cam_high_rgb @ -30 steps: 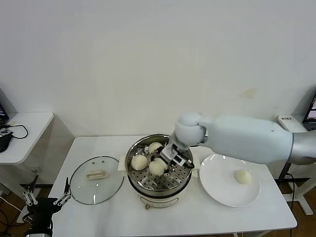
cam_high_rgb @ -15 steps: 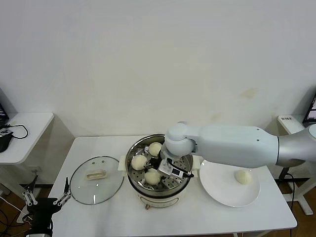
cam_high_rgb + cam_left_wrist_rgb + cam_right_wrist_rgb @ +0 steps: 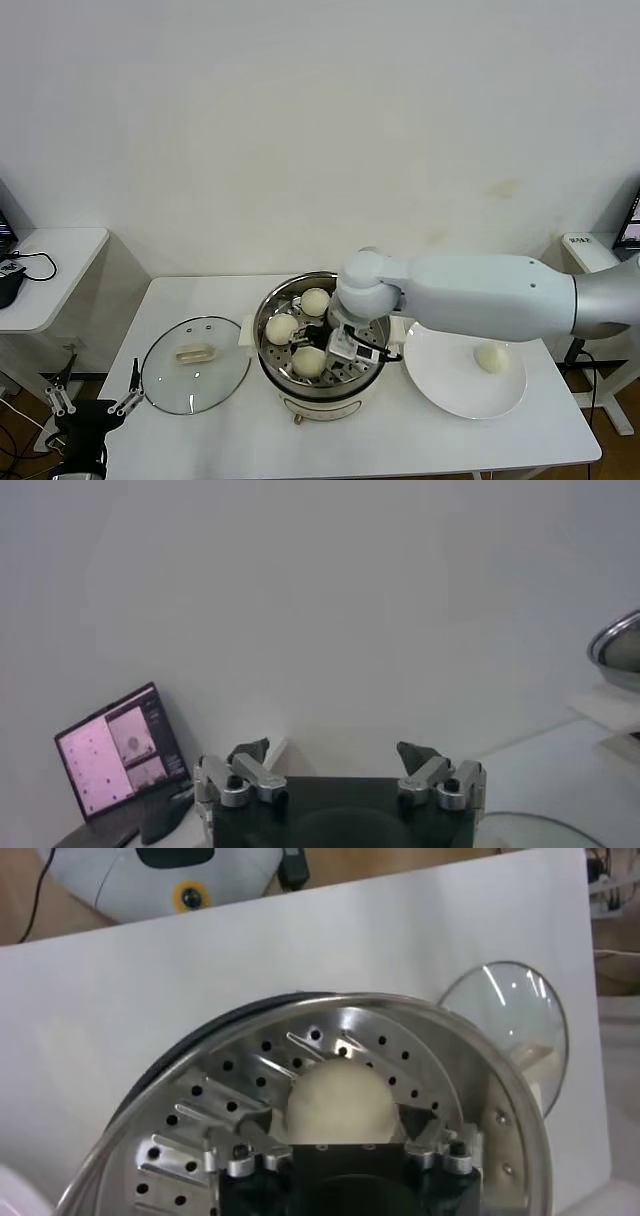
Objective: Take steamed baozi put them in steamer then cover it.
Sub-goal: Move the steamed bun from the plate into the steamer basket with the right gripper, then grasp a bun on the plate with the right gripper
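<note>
The steamer stands mid-table and holds three baozi: one at the back, one at the left, one at the front. My right gripper is down inside the steamer beside the front bun. In the right wrist view that baozi rests on the perforated tray between the spread fingers of the gripper, with a gap on each side. A fourth baozi lies on the white plate. The glass cover lies flat to the left of the steamer. My left gripper is parked low at the left, open and empty.
The plate sits right of the steamer, near the table's right edge. A small white side table stands at the far left. The left wrist view shows a laptop and a bare wall. The cover also shows in the right wrist view.
My right gripper shifted a baozi in the steamer a little toward the front of the tray; its fingers now stand clear of the bun. The left arm has not moved.
</note>
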